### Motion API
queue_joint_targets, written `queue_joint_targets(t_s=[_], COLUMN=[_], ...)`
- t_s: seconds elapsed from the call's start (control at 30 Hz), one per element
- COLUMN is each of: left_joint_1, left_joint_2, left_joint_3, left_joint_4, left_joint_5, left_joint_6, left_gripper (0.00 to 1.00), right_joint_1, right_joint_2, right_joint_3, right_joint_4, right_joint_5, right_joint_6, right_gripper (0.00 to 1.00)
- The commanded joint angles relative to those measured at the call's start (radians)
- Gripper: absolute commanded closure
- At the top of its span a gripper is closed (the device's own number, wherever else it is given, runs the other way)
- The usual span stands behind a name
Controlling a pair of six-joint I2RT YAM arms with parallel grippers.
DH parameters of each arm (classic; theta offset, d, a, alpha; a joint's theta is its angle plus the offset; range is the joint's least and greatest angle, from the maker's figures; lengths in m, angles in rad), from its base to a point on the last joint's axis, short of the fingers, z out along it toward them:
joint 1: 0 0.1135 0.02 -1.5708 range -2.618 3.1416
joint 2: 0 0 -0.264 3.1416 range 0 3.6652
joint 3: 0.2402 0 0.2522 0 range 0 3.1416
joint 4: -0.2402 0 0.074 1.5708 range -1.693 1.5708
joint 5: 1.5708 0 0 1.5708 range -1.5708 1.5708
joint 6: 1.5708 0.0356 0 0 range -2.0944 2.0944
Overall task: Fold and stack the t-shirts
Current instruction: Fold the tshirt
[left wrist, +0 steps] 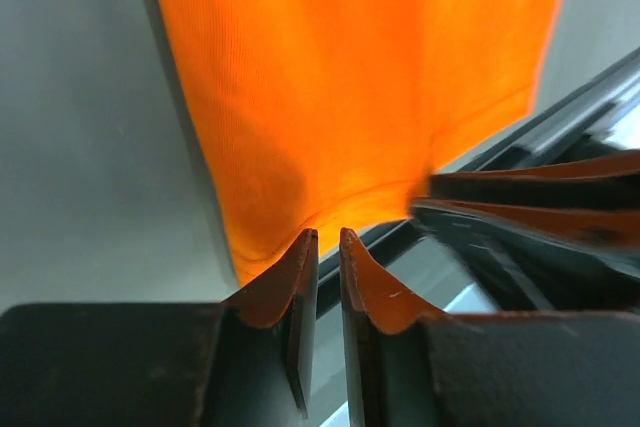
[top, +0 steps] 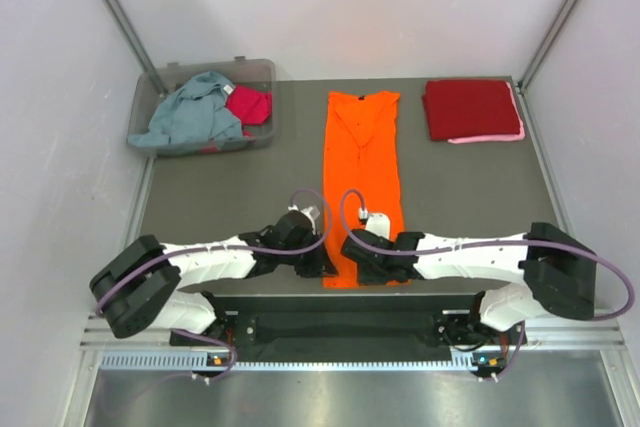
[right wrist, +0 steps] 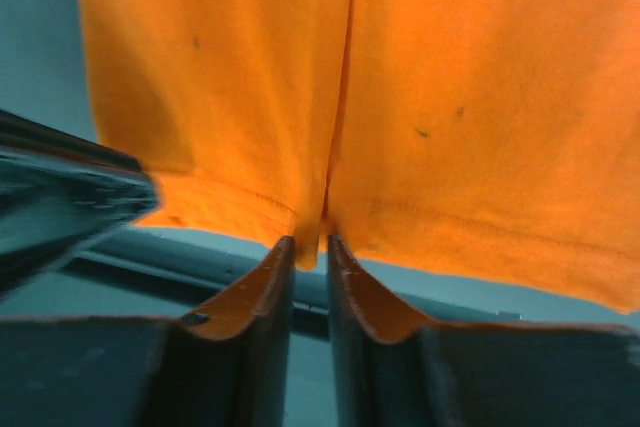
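Both my claws are working at 6 o'clock, on the near hem of the orange t-shirt (top: 363, 177), which is lying as 1 long strip pointing to 12. My left gripper (left wrist: 328, 237) and right gripper (right wrist: 308, 242) are each showing a narrow slit at that edge; I cannot tell whether either is pinching cloth. Grey table (top: 220, 197) is showing at 3 and 9; the dark red t-shirt (top: 470, 107) is lying at 1, the bin (top: 262, 69) at 11.

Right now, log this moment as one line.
bright orange cloth t-shirt: flat, narrow-folded | left tool, right tool: at near hem | grip: unclear
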Motion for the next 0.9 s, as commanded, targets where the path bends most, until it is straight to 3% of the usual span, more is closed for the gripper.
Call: queue_joint_targets(t_s=[0.0, 0.17, 0.3, 0.43, 0.53, 0.6, 0.7, 0.87], left_joint_1=[-0.053, -0.079, -0.079, -0.075, -0.05, -0.039, -0.016, -0.016], left_joint_2=[0.03, 0.014, -0.029, -0.107, -0.115, -0.115, -0.118, -0.08], left_joint_3=[-0.007, -0.021, 0.039, 0.167, 0.203, 0.197, 0.137, 0.074], left_joint_4=[0.028, -0.004, -0.09, -0.225, -0.318, -0.366, -0.313, -0.241], left_joint_5=[-0.067, -0.107, -0.1, -0.133, -0.162, -0.194, -0.163, -0.113], left_joint_6=[-0.03, -0.06, -0.04, 0.014, 0.061, 0.074, 0.06, 0.031], left_gripper=[0.81, 0.81, 0.78, 0.68, 0.66, 0.65, 0.64, 0.59], right_joint_1=[0.02, 0.016, -0.039, -0.318, -0.47, -0.525, -0.625, -0.665], right_joint_2=[-0.083, -0.224, -0.313, -0.408, -0.477, -0.503, -0.533, -0.546], right_joint_3=[0.017, 0.02, -0.01, -0.087, -0.128, -0.154, -0.22, -0.328], right_joint_4=[-0.034, -0.088, -0.088, -0.065, -0.11, -0.132, -0.132, -0.088], right_joint_5=[0.029, 0.023, -0.008, -0.17, -0.235, -0.253, -0.345, -0.418], right_joint_6=[0.01, 0.019, -0.056, -0.192, -0.278, -0.323, -0.36, -0.358], right_gripper=[0.78, 0.73, 0.63, 0.62, 0.6, 0.58, 0.55, 0.54])
